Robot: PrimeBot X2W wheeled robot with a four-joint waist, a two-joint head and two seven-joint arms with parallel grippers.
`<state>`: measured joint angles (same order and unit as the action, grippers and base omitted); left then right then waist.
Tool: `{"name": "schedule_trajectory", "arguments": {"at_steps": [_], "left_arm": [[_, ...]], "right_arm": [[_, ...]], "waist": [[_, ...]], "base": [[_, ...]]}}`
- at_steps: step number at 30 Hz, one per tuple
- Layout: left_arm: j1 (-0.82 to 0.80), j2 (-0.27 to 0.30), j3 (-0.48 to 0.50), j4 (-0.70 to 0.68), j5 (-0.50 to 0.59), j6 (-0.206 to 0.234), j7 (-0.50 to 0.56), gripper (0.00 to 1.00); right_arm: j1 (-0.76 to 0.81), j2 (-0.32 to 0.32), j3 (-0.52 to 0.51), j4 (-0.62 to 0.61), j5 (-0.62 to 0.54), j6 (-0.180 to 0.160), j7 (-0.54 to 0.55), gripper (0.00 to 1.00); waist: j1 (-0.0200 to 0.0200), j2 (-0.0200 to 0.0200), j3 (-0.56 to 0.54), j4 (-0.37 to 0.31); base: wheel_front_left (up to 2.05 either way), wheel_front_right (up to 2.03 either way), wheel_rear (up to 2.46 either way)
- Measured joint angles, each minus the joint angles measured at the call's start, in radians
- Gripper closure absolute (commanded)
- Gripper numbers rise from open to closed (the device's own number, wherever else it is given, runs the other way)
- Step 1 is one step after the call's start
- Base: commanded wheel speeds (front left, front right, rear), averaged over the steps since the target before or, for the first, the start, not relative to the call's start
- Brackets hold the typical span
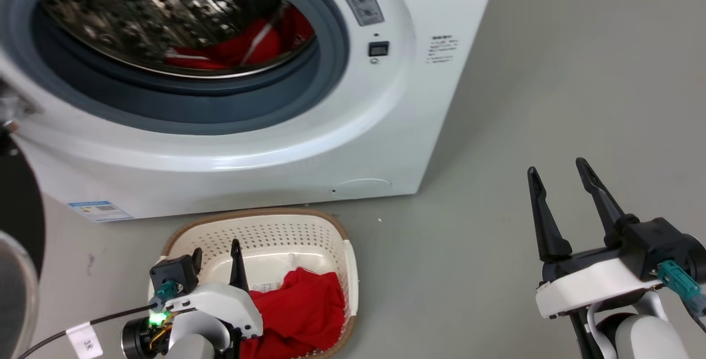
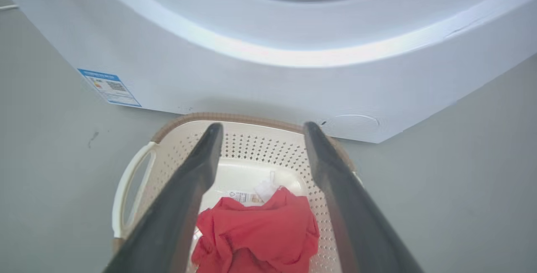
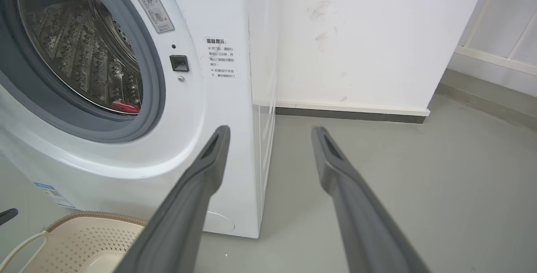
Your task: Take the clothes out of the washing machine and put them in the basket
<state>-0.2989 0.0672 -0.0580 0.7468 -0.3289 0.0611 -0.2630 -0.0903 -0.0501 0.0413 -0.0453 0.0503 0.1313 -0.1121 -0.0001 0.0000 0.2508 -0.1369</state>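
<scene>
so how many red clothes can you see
2: one crumpled red fabric garment in the cream perforated plastic basket; one red, white-striped bundle in the shiny steel drum. More may be hidden.

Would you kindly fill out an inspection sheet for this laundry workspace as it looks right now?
Surface: grey floor, few small marks.
Job's things: washing machine open, red clothes inside it; one red garment lies in the basket.
Clutter: nothing seen.
Grippers: left gripper above the basket, jaws open, empty; right gripper over bare floor, jaws open, empty.
Cables: black cable with white tag near the left gripper.
Surroundings: white wall, dark skirting.
</scene>
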Motion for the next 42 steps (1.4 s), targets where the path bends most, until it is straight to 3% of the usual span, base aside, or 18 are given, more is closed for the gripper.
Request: {"name": "schedule_trajectory", "arguments": {"at_steps": [9, 15, 23, 42], "left_arm": [[0.064, -0.001, 0.026, -0.29, 0.093, 0.023, 0.0, 0.0], [0.0, 0.07, 0.027, -0.345, 0.137, 0.018, 0.006, 0.0], [-0.211, 0.221, -0.007, -0.337, 0.21, -0.03, 0.137, 0.0], [-0.757, 0.55, -0.133, -0.077, 0.356, -0.176, 0.574, 0.0]], "right_arm": [[0.018, 0.0, -0.001, -0.024, -0.003, 0.0, 0.017, 0.0], [0.019, 0.0, 0.004, -0.023, 0.005, 0.0, 0.018, 0.0], [0.008, 0.0, 0.015, -0.008, 0.042, 0.0, -0.011, 0.0], [-0.142, -0.001, 0.112, 0.134, 0.172, 0.0, -0.127, 0.0]], "waist": [[-0.0001, 0.0, -0.036, 0.035], [0.0, 0.0, -0.03, -0.004], [0.0, 0.0, 0.033, -0.082], [0.0002, 0.0, 0.34, -0.289]], "base": [[0.0, 0.0, 0.0], [0.0, 0.0, 0.0], [0.0, 0.0, 0.0], [0.0, 0.0, 0.0]]}}
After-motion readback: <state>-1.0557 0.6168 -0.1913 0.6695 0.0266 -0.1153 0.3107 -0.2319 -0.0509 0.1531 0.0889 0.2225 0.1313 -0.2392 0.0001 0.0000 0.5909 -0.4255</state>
